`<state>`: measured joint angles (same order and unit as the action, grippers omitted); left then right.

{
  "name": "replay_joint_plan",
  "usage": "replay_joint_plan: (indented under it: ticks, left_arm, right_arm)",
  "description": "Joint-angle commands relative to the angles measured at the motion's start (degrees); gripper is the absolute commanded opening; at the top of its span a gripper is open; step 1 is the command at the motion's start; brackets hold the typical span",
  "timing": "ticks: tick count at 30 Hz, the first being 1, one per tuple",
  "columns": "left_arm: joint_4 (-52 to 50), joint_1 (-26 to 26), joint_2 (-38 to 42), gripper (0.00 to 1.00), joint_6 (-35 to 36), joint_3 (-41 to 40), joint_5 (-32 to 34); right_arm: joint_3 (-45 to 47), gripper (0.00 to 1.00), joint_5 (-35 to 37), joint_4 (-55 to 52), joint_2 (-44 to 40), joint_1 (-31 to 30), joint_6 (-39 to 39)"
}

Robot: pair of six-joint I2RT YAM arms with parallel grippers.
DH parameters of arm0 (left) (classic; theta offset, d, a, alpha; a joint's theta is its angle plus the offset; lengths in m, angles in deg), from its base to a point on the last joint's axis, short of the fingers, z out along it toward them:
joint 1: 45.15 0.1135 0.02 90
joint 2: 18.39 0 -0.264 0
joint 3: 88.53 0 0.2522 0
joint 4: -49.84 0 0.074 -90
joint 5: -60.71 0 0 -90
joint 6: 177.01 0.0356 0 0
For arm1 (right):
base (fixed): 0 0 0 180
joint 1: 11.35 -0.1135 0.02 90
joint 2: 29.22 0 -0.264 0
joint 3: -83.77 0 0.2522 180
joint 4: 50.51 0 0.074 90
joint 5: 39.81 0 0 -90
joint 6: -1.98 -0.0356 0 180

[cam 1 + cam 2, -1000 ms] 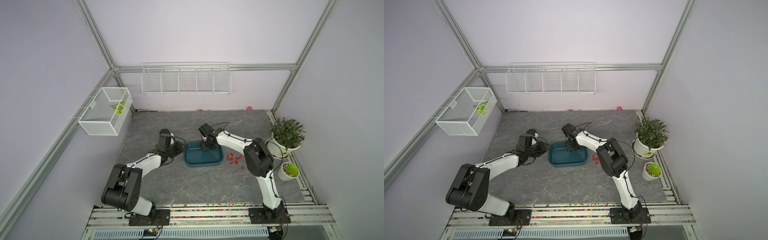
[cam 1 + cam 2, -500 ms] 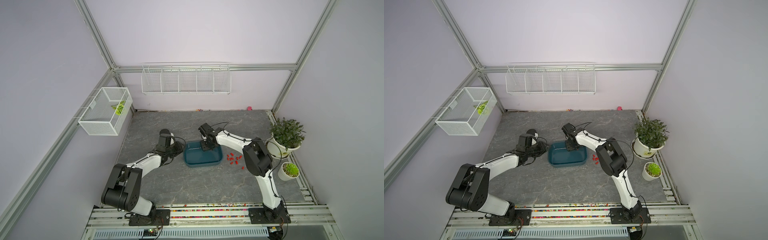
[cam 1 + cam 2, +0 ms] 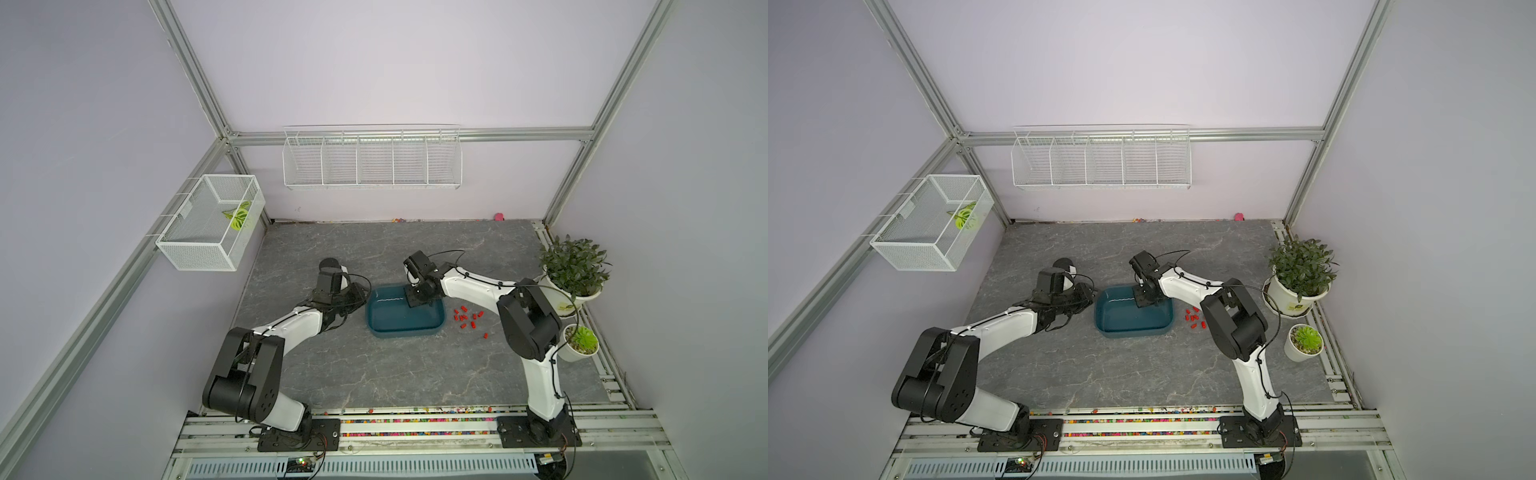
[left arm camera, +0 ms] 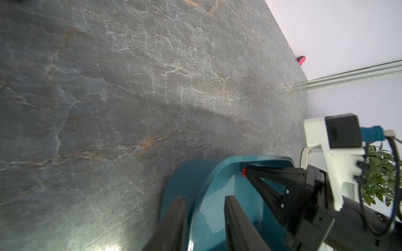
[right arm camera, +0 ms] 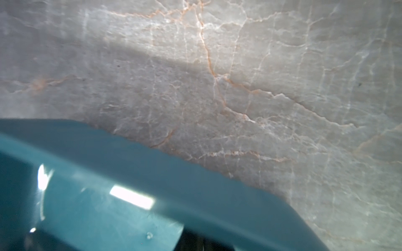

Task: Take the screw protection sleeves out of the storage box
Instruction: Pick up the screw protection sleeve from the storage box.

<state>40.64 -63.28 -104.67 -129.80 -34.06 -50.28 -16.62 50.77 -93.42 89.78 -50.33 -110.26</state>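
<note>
1. One red cap [image 4: 244, 171] is sitting pinched at the very tips of the right gripper [image 4: 247, 171]. It is inside the tub [image 4: 195, 173], close against the wall by the rounded corner.
2. About ten more red caps [image 3: 468, 318] are lying scattered on the grey stone table [image 3: 374, 374]. They are just beside the tub on the right arm's side, well apart from both grippers.
3. Each cap is showing as a tiny, bright red, short cylinder, far smaller than a finger. The tub is showing as shallow, glossy and dark teal, with rounded corners and a rim.
4. The right gripper is reaching down into the tub with its black fingers drawn together to a narrow point on the cap.
5. The left gripper [image 4: 204, 198] is standing narrow, and its fingers [image 4: 235, 217] are straddling the tub's end wall. One finger is outside and one inside, loosely astride the rim.
</note>
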Motion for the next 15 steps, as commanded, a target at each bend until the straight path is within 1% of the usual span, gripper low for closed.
replay_joint_plan:
  ticks: [1, 9, 15]
  left_arm:
    - [0.4, -0.2, -0.2, 0.37, 0.9, 1.6, -0.2]
    - [0.2, -0.2, -0.5, 0.37, 0.8, 1.8, -0.2]
    - [0.2, -0.2, -0.5, 0.37, 0.8, 1.8, -0.2]
  right_arm:
    - [2.2, 0.02, -1.5, 2.7, -4.0, 0.0, 0.2]
    - [5.4, 0.02, -3.6, 4.7, -8.3, 0.0, -0.6]
    - [8.7, 0.02, -4.7, 5.1, -14.1, 0.0, -1.3]
